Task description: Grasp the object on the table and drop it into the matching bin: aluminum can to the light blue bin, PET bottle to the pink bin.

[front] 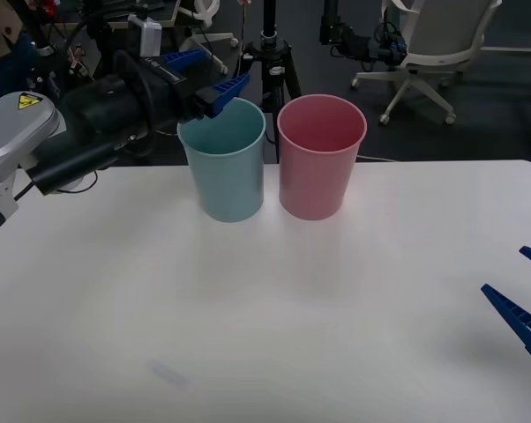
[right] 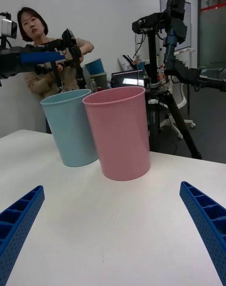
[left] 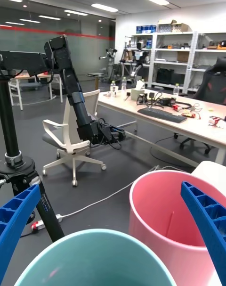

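Even, cool overhead light fills the room — the long ceiling strips (left: 101, 7) glow white above the left wrist camera. On the white table (front: 274, 300), soft, faint shadows pool at the feet of the light blue bin (front: 224, 160) and the pink bin (front: 319, 157); no hard glare breaks the surface. The floor behind sits dimmer in the front view. Close to the wrist lenses, the blue fingers (right: 207, 220) loom large and slightly soft — the bins' walls bow with wide-angle stretch.
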Robot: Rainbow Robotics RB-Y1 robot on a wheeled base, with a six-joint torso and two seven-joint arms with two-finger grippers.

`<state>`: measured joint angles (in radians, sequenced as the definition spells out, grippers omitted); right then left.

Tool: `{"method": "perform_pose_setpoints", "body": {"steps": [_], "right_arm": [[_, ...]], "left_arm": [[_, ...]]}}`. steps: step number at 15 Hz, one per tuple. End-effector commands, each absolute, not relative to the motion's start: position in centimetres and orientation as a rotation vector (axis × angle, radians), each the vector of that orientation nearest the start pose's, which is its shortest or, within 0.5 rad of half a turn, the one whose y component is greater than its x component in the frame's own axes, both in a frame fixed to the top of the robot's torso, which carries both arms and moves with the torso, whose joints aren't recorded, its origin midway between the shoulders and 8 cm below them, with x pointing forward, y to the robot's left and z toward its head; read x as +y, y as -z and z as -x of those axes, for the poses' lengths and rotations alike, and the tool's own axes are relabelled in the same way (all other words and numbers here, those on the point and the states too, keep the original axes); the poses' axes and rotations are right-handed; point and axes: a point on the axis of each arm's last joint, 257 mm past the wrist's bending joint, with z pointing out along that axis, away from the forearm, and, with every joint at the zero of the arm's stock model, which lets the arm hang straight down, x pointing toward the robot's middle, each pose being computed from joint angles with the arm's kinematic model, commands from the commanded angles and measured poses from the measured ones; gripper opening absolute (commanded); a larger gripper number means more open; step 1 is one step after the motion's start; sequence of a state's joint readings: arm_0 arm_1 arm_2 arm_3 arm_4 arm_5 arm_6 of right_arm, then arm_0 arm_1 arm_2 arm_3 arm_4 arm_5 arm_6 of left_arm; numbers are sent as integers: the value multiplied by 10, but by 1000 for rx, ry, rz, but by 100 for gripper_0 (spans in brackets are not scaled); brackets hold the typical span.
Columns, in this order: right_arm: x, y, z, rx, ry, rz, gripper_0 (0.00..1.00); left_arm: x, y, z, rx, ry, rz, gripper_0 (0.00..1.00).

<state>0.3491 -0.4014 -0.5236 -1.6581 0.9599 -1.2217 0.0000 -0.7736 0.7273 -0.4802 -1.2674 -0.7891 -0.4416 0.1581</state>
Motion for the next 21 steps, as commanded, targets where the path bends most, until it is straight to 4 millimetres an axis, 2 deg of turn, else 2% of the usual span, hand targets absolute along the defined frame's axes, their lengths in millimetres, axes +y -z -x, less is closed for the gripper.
{"method": "perform_pose_setpoints", "body": {"steps": [1,6,10,15,18,21], "right_arm": [[-330,169,-342,1441,-567,465,100],[-330,169,-342,1441,-567,465,100],[-330,169,-342,1441,-567,465,100],[-330,169,-342,1441,-567,465,100],[-330,169,-342,1441,-567,465,100],[-330,169,-342,1441,-567,465,100]], "left_arm": [[120,8,-604,1379,617,-653,100],[168,13,-565,1343,573,-630,100],[202,27,-534,1333,562,-640,100],[266,68,-480,1384,468,-575,100],[291,91,-452,1410,464,-512,100],[309,110,-435,1406,392,-497,100]]}}
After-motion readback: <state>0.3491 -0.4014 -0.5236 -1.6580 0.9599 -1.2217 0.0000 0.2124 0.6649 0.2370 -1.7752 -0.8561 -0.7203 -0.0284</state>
